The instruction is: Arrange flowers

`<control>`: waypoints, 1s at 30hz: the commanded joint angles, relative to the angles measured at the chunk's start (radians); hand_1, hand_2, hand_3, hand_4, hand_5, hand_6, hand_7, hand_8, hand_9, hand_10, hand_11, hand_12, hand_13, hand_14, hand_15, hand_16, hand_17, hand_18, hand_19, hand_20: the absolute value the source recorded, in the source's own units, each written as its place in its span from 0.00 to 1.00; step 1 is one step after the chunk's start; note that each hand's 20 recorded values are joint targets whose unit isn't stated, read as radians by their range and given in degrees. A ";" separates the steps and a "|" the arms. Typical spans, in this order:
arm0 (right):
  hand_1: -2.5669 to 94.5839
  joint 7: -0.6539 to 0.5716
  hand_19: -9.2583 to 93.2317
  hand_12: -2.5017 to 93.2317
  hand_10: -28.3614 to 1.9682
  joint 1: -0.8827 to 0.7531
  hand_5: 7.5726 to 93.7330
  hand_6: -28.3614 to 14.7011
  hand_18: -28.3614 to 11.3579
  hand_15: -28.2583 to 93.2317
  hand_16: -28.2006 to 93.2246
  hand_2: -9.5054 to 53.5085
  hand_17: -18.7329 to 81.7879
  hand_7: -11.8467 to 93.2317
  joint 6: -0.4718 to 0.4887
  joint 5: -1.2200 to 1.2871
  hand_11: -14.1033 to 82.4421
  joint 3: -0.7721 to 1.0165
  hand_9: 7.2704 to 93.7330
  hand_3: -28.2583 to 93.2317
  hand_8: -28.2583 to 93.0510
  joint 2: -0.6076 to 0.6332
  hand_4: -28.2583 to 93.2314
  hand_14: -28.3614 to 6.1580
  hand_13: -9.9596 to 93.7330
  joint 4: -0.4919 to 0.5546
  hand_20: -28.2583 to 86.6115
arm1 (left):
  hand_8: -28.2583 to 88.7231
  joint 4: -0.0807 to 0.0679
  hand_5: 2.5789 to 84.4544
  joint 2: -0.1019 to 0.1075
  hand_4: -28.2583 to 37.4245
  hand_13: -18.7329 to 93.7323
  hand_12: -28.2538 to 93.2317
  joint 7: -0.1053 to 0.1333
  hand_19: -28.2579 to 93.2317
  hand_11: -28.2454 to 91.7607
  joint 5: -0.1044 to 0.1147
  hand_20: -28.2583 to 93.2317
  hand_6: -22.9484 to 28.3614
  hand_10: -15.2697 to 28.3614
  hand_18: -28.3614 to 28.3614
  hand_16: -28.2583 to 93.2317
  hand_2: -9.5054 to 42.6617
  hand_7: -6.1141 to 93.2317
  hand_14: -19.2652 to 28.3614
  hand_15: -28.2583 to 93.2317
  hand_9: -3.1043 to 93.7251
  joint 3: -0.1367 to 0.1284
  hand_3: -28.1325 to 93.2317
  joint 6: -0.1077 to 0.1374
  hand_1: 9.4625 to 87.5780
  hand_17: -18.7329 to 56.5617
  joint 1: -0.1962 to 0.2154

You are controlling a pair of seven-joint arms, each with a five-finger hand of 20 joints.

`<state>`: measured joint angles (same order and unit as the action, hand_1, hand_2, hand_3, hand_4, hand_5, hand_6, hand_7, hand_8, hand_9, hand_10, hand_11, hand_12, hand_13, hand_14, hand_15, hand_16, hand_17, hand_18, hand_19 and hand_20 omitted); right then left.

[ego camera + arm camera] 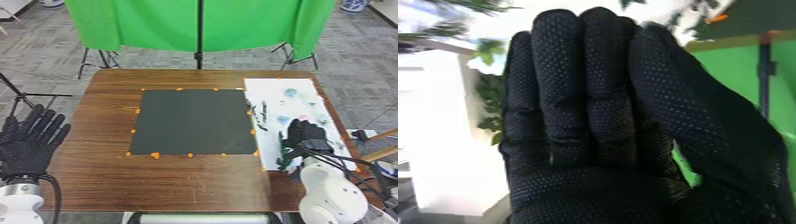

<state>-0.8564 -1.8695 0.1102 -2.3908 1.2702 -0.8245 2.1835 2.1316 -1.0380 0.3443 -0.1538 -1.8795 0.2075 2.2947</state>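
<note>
1. The right hand (307,132) is held over the white sheet (265,88), fingers bent and together
2. Flowers (290,92) are laid on the sheet, beside and beyond that hand
3. The left hand (28,152) is held beside the surface (99,125), fingers spread

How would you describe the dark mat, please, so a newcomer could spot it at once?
Find the brown wooden table, then look at its middle. The mat lies there, with orange marks around it; it is wider than it is deep, unlike the long white sheet on its right.
</note>
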 commanded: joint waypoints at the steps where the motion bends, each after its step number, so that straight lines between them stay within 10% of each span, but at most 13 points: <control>1: 0.35 -0.049 0.71 0.33 0.27 -0.015 0.60 0.44 0.03 0.65 0.44 0.00 0.41 0.43 0.122 0.040 0.48 0.017 0.69 0.83 0.16 0.000 0.07 0.31 0.68 0.022 0.42 | 0.17 -0.005 0.49 0.004 0.00 0.39 0.31 0.005 0.46 0.41 0.007 0.33 0.61 0.70 0.72 0.18 0.45 0.16 0.71 0.48 0.40 0.000 0.84 0.009 0.17 0.20 0.020; 18: 0.46 -0.032 0.72 0.32 0.33 0.047 0.69 0.53 0.04 0.65 0.43 0.00 0.42 0.41 0.101 0.006 0.48 -0.094 0.73 0.83 0.18 -0.035 0.00 0.37 0.71 -0.101 0.42 | 0.17 -0.010 0.49 0.001 0.00 0.39 0.31 -0.003 0.46 0.41 0.009 0.33 0.61 0.70 0.72 0.18 0.45 0.16 0.71 0.48 0.40 0.008 0.84 0.009 0.17 0.20 0.004; 22: 0.61 -0.032 0.73 0.45 0.46 0.047 0.75 0.56 0.07 0.60 0.50 0.00 0.44 0.38 0.086 -0.005 0.35 -0.105 0.82 0.76 0.37 -0.041 0.00 0.46 0.75 -0.132 0.43 | 0.17 -0.011 0.49 0.000 0.00 0.39 0.31 -0.007 0.46 0.41 0.011 0.33 0.61 0.70 0.72 0.18 0.45 0.16 0.71 0.48 0.40 0.011 0.84 0.011 0.17 0.20 -0.002; 30: 0.67 0.041 0.74 0.50 0.60 0.013 0.84 0.61 0.11 0.51 0.59 0.00 0.48 0.39 -0.017 -0.047 0.26 -0.091 0.92 0.80 0.39 -0.024 0.00 0.64 0.83 -0.154 0.44 | 0.17 -0.014 0.49 0.005 0.00 0.39 0.31 -0.008 0.46 0.41 0.014 0.33 0.61 0.70 0.72 0.18 0.45 0.16 0.71 0.48 0.40 0.015 0.84 0.013 0.17 0.20 -0.004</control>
<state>-0.8671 -1.7901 0.1549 -2.4190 1.1860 -0.8609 2.0785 2.1292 -1.0371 0.3434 -0.1486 -1.8751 0.2090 2.2815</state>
